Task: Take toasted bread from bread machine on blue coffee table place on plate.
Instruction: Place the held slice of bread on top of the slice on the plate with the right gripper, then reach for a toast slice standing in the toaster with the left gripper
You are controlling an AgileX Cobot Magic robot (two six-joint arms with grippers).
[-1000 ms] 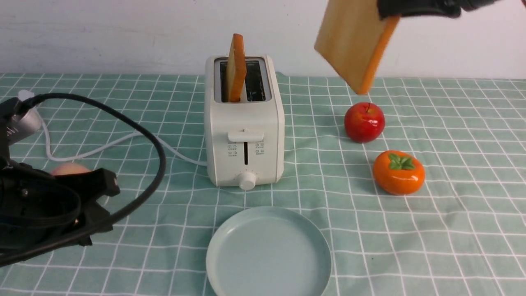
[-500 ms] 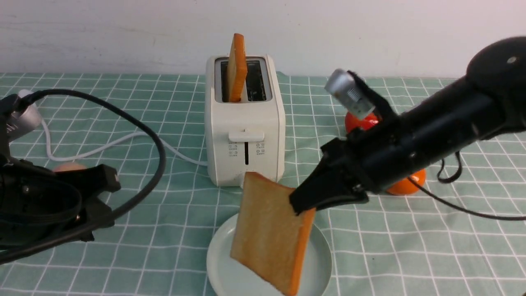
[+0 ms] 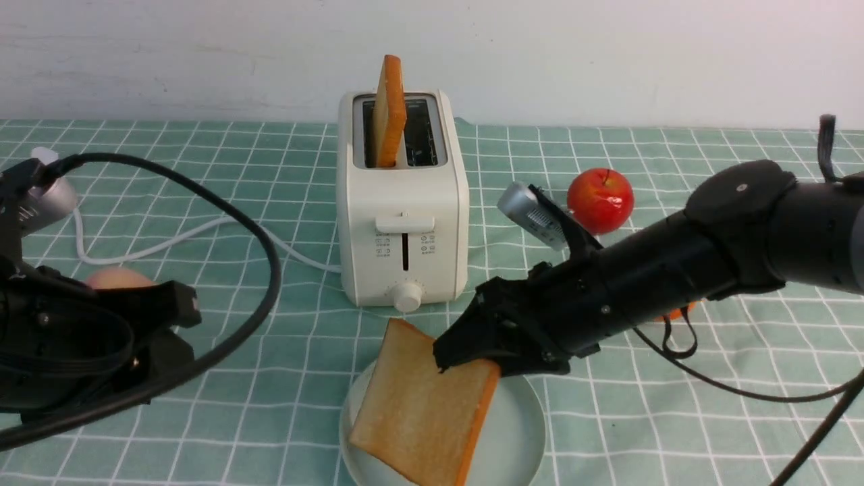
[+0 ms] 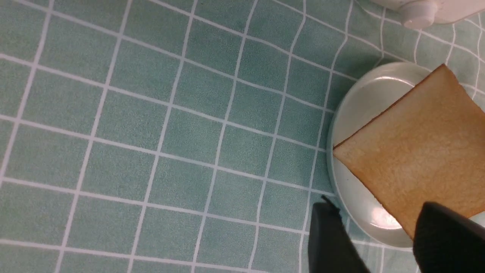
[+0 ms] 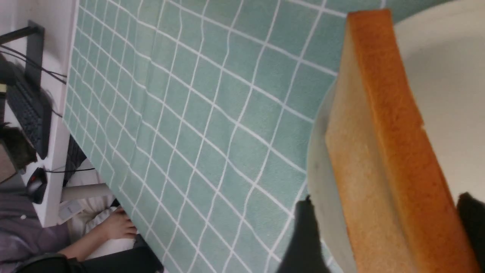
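Two toasted slices: tilted slice [image 3: 422,405] corner-down over the plate [image 3: 516,432]; upright slice [image 3: 389,111] in the bread machine [image 3: 403,223], left slot.
Right tool [image 3: 469,361]: letting go of the tilted slice's upper edge; arm reaches low from the right.
Left tool [image 4: 375,204]: fingers apart, empty.
Plate: smooth, round, low-rimmed.
Tabletop [image 3: 675,432]: gridded cloth, bare beside the plate.

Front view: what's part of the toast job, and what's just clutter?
Job: tilted toast, slot toast, toaster, plate, right gripper.
Clutter: apple, orange fruit (mostly hidden), pinkish fruit.
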